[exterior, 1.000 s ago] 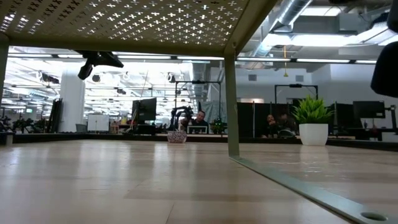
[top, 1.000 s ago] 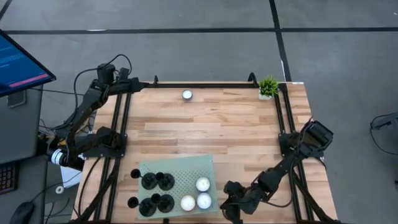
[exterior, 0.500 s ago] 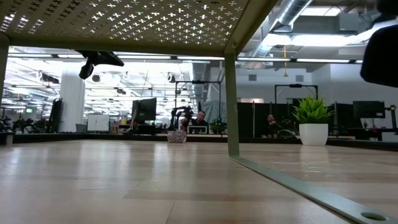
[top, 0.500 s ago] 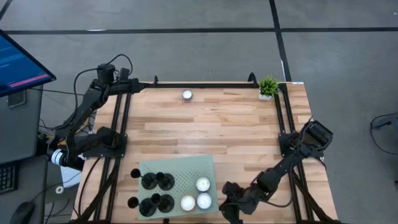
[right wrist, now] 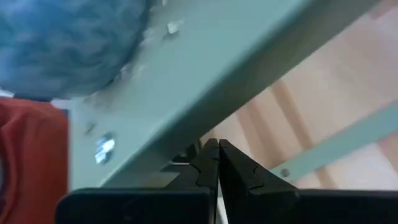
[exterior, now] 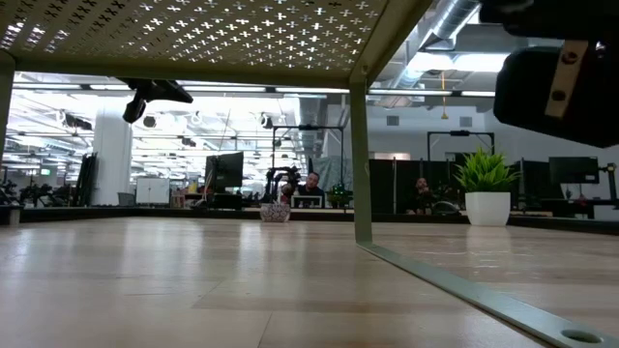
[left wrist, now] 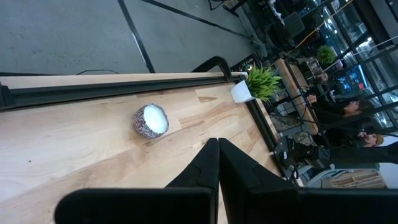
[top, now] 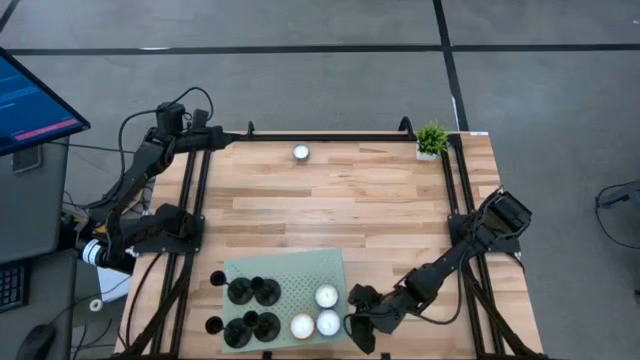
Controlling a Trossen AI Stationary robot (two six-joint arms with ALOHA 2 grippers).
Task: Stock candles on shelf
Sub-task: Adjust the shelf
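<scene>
Small potted plant (top: 432, 139) at the table's (top: 380, 210) far right corner; black cylinders (top: 250, 292) nearer.

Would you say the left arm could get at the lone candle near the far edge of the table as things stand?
Probably yes. The left gripper, shut, faces the lone candle across bare table; nothing stands between them. The right gripper is away beside the shelf.

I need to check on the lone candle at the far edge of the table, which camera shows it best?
The left wrist view: the candle is large there, its white top and speckled side plain on the bare wood. The high view shows it as a small disc near the far rail. The low view shows it small and distant; the right wrist view misses it.
</scene>
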